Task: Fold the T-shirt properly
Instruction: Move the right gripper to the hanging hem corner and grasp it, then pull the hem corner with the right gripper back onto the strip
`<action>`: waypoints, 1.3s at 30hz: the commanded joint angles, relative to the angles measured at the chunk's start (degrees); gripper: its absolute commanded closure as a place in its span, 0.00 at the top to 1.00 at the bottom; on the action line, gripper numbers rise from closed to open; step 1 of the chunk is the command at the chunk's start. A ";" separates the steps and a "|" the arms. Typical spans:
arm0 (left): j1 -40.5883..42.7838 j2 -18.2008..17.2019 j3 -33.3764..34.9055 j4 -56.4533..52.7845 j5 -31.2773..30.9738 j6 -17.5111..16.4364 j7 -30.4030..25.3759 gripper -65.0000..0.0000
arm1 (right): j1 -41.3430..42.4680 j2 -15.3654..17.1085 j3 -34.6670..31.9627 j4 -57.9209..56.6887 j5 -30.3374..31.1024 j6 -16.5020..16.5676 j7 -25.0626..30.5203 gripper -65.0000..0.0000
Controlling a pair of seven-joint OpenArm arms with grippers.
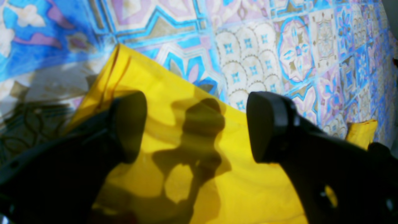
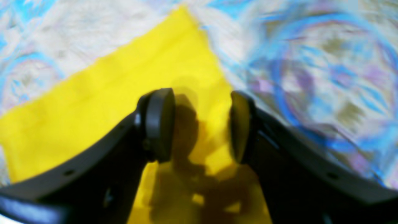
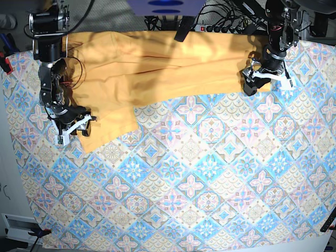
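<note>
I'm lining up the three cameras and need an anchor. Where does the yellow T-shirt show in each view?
Left wrist: the T-shirt fills the lower middle, under the open left gripper.
Right wrist: it runs from the left edge to the bottom centre, beneath the open right gripper.
Base: it lies across the top, one flap hanging down at the left.
Shared landmark: the blue patterned cloth under the shirt.

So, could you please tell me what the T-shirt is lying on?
The T-shirt lies spread on the blue-and-pink tile-patterned cloth, which shows all around its near edge. What lies directly beneath the shirt is covered, and whatever the cloth itself rests on cannot be seen.
</note>
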 commanded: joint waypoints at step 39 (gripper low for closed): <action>0.33 -0.38 -0.07 0.13 0.34 0.93 0.95 0.77 | -17.53 1.28 13.40 23.40 0.67 0.04 -2.00 0.00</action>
